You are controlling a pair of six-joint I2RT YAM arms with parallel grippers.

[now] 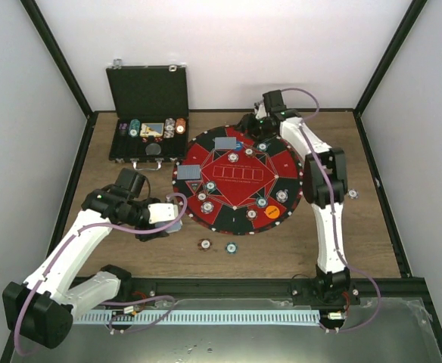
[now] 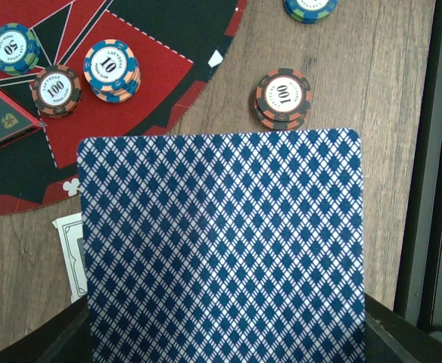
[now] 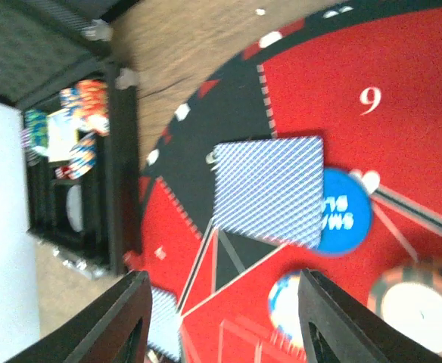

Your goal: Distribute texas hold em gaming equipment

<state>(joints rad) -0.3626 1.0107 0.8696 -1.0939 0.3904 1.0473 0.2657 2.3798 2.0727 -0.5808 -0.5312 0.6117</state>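
The right claw (image 3: 222, 287) is hovering, jaws parted and empty, over the big round red-and-black mat (image 3: 403, 151). The left claw (image 1: 163, 224) is clamping blue-diamond-backed paper playing cards (image 2: 221, 249) beside it. Rising straight should spare the lone card (image 3: 266, 189) overlapping the blue round button (image 3: 346, 215).

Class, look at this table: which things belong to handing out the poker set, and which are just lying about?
Belong to the job: playing cards, poker chips, blue button, orange button, round mat, black case.
Just lying about: nothing.
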